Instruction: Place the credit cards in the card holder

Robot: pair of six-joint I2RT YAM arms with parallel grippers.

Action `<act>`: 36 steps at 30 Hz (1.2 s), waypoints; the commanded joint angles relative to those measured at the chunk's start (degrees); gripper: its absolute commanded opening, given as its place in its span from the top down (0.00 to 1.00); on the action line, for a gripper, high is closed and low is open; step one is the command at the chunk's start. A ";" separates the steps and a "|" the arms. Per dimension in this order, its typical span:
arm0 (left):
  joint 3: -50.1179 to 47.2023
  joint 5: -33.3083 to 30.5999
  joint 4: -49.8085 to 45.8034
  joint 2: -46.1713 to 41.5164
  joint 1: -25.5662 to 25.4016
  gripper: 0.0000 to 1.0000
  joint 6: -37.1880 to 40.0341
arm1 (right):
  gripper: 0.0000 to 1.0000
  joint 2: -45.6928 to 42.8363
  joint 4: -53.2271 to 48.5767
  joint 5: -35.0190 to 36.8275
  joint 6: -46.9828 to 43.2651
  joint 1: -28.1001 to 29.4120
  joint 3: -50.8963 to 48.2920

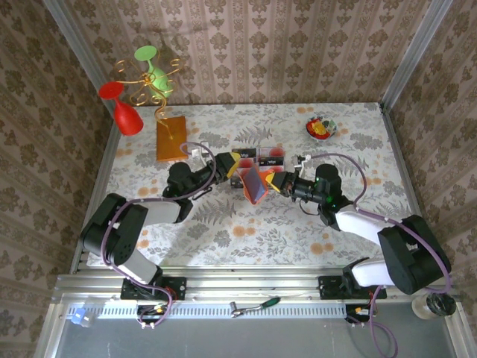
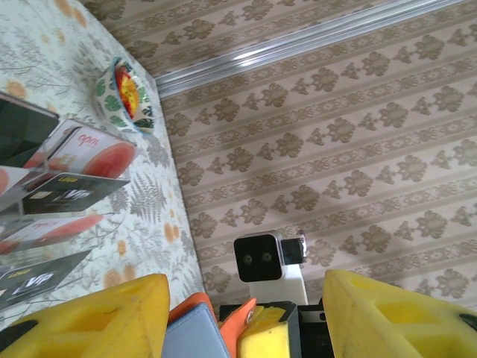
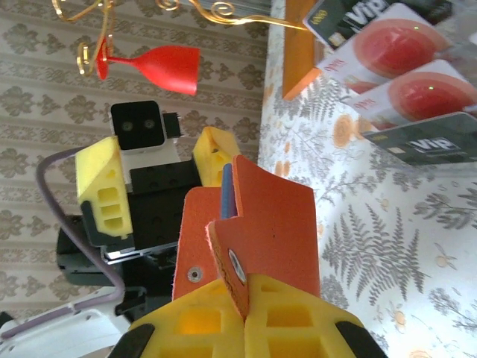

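The orange card holder (image 1: 253, 184) with a grey-blue inside hangs above the table's middle, half unfolded. My right gripper (image 1: 277, 181) is shut on its snap flap (image 3: 242, 287), and the holder's body (image 3: 279, 224) stands up above the fingers. My left gripper (image 1: 236, 170) faces it from the left, open. Its yellow fingers (image 2: 97, 321) stand wide apart, with the holder's edge (image 2: 195, 334) between them, close beside the left finger and not pinched. Several red and black credit cards (image 1: 258, 156) lie on the table just behind the holder, and they are also in the wrist views (image 2: 74, 190) (image 3: 406, 71).
An orange-brown block (image 1: 171, 138) with a gold wire stand sits at the back left, carrying a red glass (image 1: 123, 110) and a green glass (image 1: 155, 68). A small patterned bowl (image 1: 321, 127) is at the back right. Wallpapered walls close in three sides.
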 commanded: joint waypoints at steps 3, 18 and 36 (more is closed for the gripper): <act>-1.06 -2.87 -4.45 1.43 -3.12 0.43 5.66 | 1.00 2.31 6.98 2.53 0.03 0.54 -3.79; 1.44 -11.25 -40.99 -7.22 -8.85 0.44 27.14 | 1.00 8.25 11.65 4.46 -0.16 0.72 -8.41; 2.55 -21.59 -58.60 -10.27 -12.45 0.46 33.80 | 1.00 14.09 15.33 8.07 -0.28 0.80 -13.41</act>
